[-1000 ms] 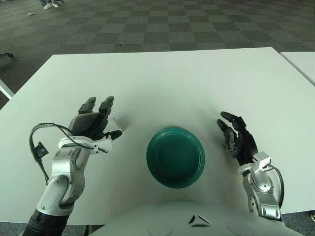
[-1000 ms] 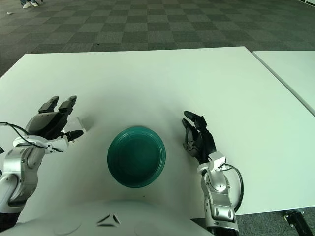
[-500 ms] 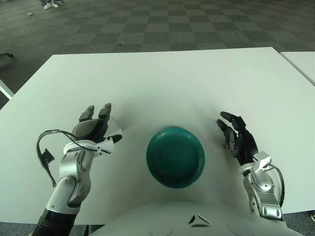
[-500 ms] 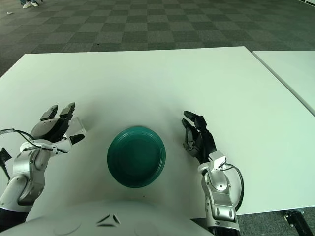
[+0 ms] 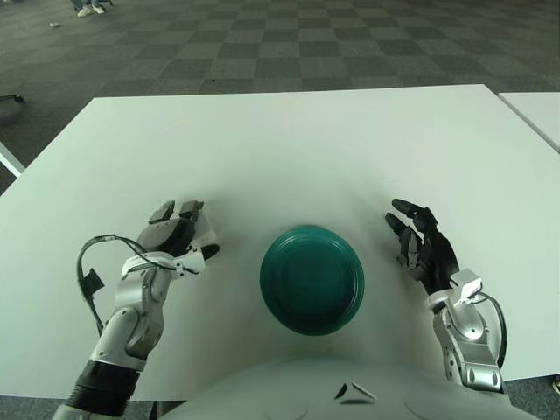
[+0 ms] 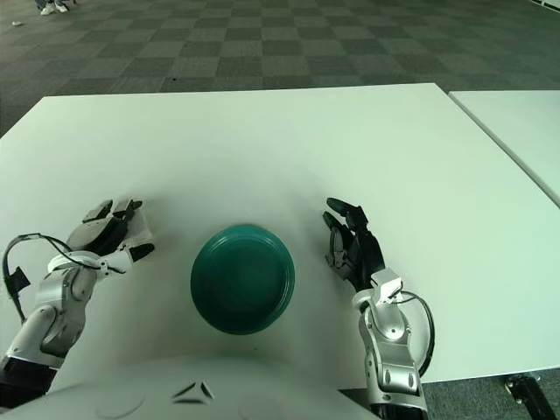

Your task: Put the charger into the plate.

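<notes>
The white charger (image 5: 206, 231) lies on the white table (image 5: 289, 149), left of the green plate (image 5: 311, 278). Only its right edge shows, because my left hand (image 5: 181, 233) sits low over it. The fingers reach past its far side and the thumb (image 5: 210, 252) stands off at its near right, not closed on it. The plate is empty and sits at the front middle of the table. My right hand (image 5: 423, 248) is held open a little above the table to the right of the plate and holds nothing.
A second white table (image 5: 535, 114) stands at the right across a narrow gap. The table's front edge runs well below both hands. Dark checkered carpet (image 5: 262, 44) lies beyond the far edge.
My left hand has come down and towards me onto the charger, with the fingers tipping down over it. The right hand and the plate have not moved.
</notes>
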### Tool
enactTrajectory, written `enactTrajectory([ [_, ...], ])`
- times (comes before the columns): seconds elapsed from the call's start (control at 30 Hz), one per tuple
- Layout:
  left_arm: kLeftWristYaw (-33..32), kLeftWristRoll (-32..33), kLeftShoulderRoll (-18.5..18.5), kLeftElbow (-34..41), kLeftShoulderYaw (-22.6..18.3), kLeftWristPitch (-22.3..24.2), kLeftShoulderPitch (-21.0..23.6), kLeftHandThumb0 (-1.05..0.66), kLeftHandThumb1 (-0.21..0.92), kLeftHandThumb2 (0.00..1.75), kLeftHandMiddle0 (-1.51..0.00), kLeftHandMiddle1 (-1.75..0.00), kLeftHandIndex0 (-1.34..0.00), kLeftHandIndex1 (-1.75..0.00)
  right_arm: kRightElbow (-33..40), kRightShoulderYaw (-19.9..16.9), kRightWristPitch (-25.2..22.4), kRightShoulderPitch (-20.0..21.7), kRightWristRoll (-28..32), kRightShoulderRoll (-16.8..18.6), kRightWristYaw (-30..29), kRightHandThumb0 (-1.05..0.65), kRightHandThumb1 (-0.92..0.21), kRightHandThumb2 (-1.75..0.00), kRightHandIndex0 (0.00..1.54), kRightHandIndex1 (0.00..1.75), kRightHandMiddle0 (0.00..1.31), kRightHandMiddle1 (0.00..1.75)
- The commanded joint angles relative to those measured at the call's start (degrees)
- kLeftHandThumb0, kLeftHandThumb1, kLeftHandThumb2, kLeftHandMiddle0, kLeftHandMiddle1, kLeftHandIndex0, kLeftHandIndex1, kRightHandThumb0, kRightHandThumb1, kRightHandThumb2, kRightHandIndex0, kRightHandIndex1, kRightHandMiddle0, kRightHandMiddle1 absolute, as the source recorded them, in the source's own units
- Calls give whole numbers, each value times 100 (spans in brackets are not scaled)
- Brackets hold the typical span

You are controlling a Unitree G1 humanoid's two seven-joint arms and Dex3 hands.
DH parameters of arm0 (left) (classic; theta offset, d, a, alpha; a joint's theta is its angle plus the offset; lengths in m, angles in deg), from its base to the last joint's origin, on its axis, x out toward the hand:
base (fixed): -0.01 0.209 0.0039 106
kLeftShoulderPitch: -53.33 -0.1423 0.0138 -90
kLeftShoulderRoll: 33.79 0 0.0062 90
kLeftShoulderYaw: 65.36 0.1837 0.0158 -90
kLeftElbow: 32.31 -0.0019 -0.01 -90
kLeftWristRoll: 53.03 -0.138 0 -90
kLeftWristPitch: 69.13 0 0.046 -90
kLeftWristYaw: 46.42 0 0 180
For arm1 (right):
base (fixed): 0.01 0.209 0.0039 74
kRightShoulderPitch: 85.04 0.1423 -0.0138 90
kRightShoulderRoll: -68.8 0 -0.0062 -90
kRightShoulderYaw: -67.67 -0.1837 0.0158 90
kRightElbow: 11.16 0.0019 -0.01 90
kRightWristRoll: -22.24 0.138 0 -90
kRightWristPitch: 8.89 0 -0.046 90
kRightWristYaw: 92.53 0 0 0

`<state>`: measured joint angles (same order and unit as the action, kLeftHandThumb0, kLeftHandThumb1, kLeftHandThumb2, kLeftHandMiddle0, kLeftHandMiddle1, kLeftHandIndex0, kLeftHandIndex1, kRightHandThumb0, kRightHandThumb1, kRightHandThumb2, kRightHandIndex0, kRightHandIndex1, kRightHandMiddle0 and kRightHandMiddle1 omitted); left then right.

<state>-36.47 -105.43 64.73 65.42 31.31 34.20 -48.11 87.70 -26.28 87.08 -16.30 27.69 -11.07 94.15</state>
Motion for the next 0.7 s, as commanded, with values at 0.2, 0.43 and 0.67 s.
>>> enactTrajectory([
  [0.2,-135,225,8,-285,103,87,138,-105,92,58,-7,-60,0,-119,-411,-140,-190,-72,93,-33,76,-75,-92,-85,37,10,0,86],
  [0.43,-162,304,51,-507,178,157,249,-105,92,61,-4,-79,0,-128,-512,-192,-123,-40,159,-18,143,-74,-92,-84,37,10,0,86],
  [0.67,59,417,145,-689,262,230,391,-105,92,69,0,-135,0,-145,-662,-246,-50,-1,251,-14,215,-75,-92,-83,36,10,0,86],
])
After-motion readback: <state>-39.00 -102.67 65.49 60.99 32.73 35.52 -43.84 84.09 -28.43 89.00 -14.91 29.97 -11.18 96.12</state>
